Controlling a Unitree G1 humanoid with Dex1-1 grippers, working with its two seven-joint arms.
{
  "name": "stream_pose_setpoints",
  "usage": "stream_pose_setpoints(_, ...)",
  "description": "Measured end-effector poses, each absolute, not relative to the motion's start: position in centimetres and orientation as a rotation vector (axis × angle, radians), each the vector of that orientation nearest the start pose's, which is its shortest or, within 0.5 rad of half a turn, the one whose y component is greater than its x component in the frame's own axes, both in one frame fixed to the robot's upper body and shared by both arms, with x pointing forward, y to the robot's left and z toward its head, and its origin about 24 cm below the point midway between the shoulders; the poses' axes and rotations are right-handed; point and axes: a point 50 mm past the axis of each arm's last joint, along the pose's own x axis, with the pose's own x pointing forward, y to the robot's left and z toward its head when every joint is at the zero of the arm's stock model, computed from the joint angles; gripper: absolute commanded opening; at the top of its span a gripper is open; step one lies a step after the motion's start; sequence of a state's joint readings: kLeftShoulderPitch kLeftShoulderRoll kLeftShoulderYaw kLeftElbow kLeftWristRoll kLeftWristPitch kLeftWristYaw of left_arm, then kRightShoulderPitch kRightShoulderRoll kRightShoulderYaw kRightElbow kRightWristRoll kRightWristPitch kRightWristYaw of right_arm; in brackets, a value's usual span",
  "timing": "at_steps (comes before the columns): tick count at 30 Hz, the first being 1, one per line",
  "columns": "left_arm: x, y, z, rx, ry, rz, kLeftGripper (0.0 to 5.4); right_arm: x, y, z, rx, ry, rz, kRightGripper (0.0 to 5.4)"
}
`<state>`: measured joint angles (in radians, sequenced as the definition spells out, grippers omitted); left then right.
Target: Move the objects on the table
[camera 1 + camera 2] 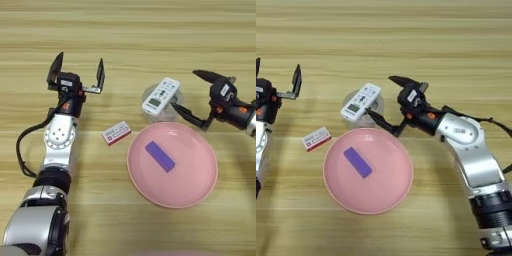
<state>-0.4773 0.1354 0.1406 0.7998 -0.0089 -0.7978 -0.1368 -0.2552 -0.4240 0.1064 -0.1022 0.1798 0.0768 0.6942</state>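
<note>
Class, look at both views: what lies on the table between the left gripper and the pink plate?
A small red-and-white box lies between the open left gripper and the plate; both views show it.

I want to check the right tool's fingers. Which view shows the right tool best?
The right eye view: the right tool appears whole with its arm, fingers spread open beside the white remote. The left eye view also shows the tool, but the picture edge cuts off its arm.

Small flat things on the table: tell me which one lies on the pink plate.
The purple block, lying on the pink plate. The white remote rests on a clear round lid beyond the plate; the small red-and-white box lies on the bare table to its left.
</note>
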Motion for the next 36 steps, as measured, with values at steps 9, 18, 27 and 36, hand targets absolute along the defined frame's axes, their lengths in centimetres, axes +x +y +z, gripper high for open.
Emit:
stream_pose_setpoints(9, 32.2, 17.5, 7.2, 0.122, -0.463, -0.092, 5.37, 28.3, -11.9, 10.9, -0.143, -0.140, 0.760, 5.40)
stream_pose_setpoints(18, 32.2, 17.5, 7.2, 0.119, -0.462, -0.090, 5.37, 30.2, -9.2, 10.5, -0.022, -0.150, 0.577, 5.40)
stream_pose_setpoints(27, 32.3, 17.5, 7.1, 0.115, -0.458, -0.087, 5.37, 30.5, -5.1, 9.6, -0.310, -0.190, 0.623, 5.40)
stream_pose_setpoints(36, 32.3, 17.4, 7.2, 0.113, -0.461, -0.084, 5.37, 30.8, -4.4, 8.3, -0.405, -0.152, 0.591, 5.40)
